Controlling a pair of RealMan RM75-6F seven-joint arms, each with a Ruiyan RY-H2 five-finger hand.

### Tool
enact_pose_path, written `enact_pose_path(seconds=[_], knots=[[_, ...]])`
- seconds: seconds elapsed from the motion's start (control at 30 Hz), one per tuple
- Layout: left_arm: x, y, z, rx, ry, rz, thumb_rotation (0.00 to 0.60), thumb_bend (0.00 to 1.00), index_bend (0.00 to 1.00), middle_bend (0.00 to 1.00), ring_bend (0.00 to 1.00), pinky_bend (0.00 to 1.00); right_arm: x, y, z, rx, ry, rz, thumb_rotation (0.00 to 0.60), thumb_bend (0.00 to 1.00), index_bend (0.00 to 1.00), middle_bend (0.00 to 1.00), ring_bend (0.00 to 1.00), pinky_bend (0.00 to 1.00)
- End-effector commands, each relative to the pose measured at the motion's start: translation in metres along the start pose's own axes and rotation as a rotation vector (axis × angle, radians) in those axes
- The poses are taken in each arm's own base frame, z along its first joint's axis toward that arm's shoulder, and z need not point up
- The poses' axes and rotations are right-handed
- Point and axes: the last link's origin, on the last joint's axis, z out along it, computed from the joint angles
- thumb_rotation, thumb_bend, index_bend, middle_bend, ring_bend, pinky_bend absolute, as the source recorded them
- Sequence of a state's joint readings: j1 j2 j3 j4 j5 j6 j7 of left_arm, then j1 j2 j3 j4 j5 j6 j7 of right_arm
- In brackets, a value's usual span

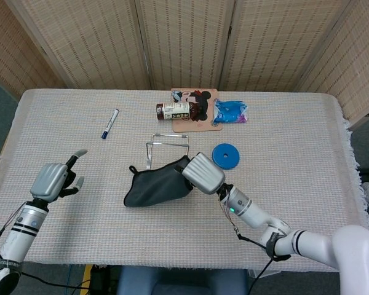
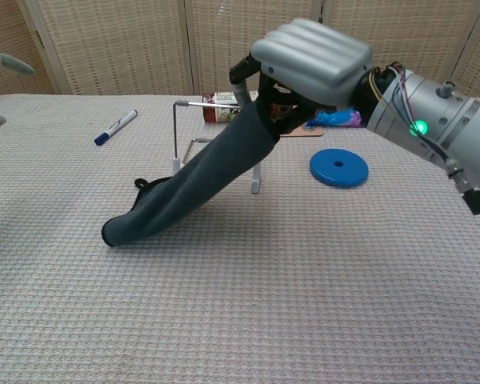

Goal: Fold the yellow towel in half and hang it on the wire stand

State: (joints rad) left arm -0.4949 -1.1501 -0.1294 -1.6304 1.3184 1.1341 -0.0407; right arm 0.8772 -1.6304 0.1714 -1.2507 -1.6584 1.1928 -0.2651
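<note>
The towel (image 1: 155,186) (image 2: 194,187) is dark grey, not yellow, and folded. My right hand (image 1: 202,173) (image 2: 308,62) grips its right end and holds it raised, so the cloth slopes down to its left end on the table. The wire stand (image 1: 167,150) (image 2: 218,136) stands just behind the towel, its top bar about level with the hand in the chest view. My left hand (image 1: 52,179) hovers far left about midway between the table's front and back edges, fingers apart and holding nothing; only its fingertips (image 2: 6,64) show in the chest view.
A blue disc (image 1: 225,156) (image 2: 338,168) lies right of the stand. A blue marker (image 1: 109,123) (image 2: 116,126) lies at the back left. At the back centre are a brown bottle (image 1: 174,110) on a cartoon mat (image 1: 200,109) and a blue packet (image 1: 231,111).
</note>
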Motion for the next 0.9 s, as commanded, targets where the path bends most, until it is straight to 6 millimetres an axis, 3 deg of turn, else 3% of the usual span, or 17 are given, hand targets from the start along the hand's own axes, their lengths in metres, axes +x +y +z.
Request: enact_pose_path(seconds=[0.03,0.53,0.73,0.9], knots=[[-0.002,0.001,-0.004,-0.003,-0.013,0.009,0.600,0.51,0.13,0.97,0.80,0.89,0.027,0.004,0.014,-0.020,0.054,-0.051,0.600,0.57,0.66,0.96,1.00,1.00],[-0.004,0.000,-0.013,-0.011,-0.023,0.010,0.600,0.51,0.13,0.97,0.79,0.89,0.076,-0.001,0.029,-0.098,0.173,-0.121,0.600,0.58,0.66,0.97,1.00,1.00],[-0.004,-0.003,-0.016,-0.010,-0.029,0.003,0.600,0.51,0.13,0.97,0.79,0.89,0.078,-0.003,0.034,-0.123,0.164,-0.168,0.600,0.58,0.66,0.98,1.00,1.00],[-0.005,-0.007,-0.019,-0.005,-0.033,0.000,0.600,0.51,0.13,0.97,0.79,0.89,0.074,0.001,0.053,-0.169,0.149,-0.220,0.600,0.58,0.66,0.98,1.00,1.00]])
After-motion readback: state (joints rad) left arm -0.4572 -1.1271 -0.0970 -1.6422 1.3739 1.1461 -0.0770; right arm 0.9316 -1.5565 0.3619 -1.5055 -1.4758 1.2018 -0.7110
